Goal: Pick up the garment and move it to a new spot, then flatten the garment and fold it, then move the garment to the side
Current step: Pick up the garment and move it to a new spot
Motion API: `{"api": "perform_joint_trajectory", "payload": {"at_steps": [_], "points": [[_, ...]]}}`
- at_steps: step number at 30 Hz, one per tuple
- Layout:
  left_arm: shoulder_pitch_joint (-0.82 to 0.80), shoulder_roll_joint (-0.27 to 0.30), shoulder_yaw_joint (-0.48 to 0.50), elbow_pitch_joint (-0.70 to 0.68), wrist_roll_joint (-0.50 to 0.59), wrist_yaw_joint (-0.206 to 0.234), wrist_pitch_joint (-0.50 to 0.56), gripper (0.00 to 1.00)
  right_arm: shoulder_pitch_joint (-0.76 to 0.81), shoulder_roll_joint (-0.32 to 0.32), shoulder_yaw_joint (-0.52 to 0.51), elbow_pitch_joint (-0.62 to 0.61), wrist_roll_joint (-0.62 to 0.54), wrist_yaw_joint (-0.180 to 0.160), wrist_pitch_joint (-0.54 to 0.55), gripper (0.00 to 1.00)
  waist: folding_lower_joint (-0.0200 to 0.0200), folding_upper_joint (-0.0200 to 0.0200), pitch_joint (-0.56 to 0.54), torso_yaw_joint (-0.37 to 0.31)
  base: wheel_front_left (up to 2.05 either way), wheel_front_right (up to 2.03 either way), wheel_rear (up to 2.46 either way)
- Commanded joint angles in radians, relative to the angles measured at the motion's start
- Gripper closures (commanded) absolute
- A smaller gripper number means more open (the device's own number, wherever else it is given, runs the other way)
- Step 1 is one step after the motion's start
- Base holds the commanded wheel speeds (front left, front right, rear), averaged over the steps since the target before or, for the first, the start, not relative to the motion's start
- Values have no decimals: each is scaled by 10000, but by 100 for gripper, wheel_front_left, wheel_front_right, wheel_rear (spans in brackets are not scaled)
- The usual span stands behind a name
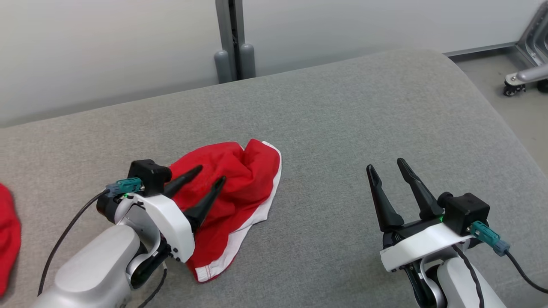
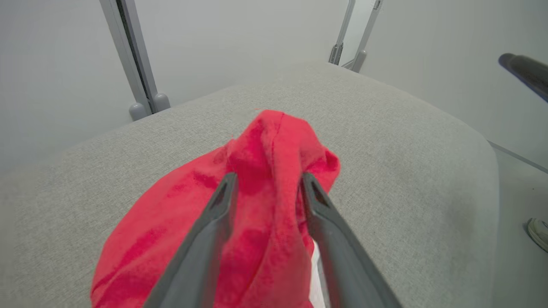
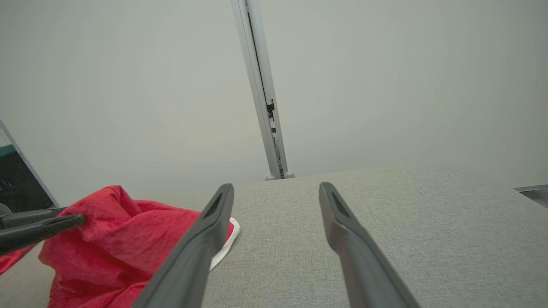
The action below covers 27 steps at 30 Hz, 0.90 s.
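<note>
Fingers [image 2: 205, 239] of your left gripper [image 2: 268, 176] are parted, not pinched together. They're angled down over the red garment [image 1: 246, 179], with a raised ridge of the cloth standing up right between the two tips in the left wrist view. Can't tell from here whether the pads actually press on that ridge or just flank it. In the head view the tips sit over the middle of the crumpled pile, pointing up and to the right across it.

The garment itself is bunched up, not flat. It's lying on the grey cushion [image 1: 342, 128], left of centre and toward the near edge, partly tucked under your left wrist. Its white trim [image 1: 239, 237] runs along the right and lower edge, flat on the fabric surface.

Your right gripper [image 1: 384, 164] is spread wide with nothing in it. It hovers over bare cushion well off to the right of the garment, fingers pointing up the head view.

Further out, there's another bit of red cloth [image 1: 7, 239] at the far left edge of the head view, apart from the garment. Behind the cushion you've got a pale wall with a grey post [image 1: 233, 38], and at the top right a wheeled metal leg [image 1: 520, 79] sits on the floor.
</note>
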Motion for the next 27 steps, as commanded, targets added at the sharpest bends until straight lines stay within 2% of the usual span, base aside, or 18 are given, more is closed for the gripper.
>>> {"api": "perform_joint_trajectory", "payload": {"at_steps": [1, 8, 12, 16, 20, 23, 27], "points": [[-134, 15, 108, 89, 14, -55, -252, 0, -92, -68, -51, 47, -48, 5, -51, 0, 0, 0, -121, 156, 0, 0, 0], [69, 375, 787, -292, -45, 439, -1317, 0, 72, -68, -80, 97, -51, 5, -53, 0, 0, 0, -347, 505, 0, 0, 0], [444, 805, 1451, -937, -119, 976, -1683, 0, 87, -68, -131, -13, -71, 5, -53, 0, 0, 0, -362, 729, 0, 0, 0], [1126, 1147, 2371, -1727, -287, 1701, -1838, 0, 64, -65, -319, -218, -201, 5, -53, 0, 0, 0, -340, 948, 0, 0, 0], [2020, 1412, 3404, -2619, -23, 2274, -1889, 0, 275, -73, -378, -548, -397, 5, -51, 0, 0, 0, -390, 1118, 0, 0, 0], [3008, 1348, 4447, -3303, 308, 2618, -1885, 0, 454, -71, -496, -780, -490, 5, -53, 0, 0, 0, -474, 1223, 0, 0, 0], [4198, 969, 5686, -4105, 894, 2948, -1890, 0, 808, -70, -761, -1028, -411, 5, -51, 0, 0, 0, -593, 1346, 0, 0, 0]]}}
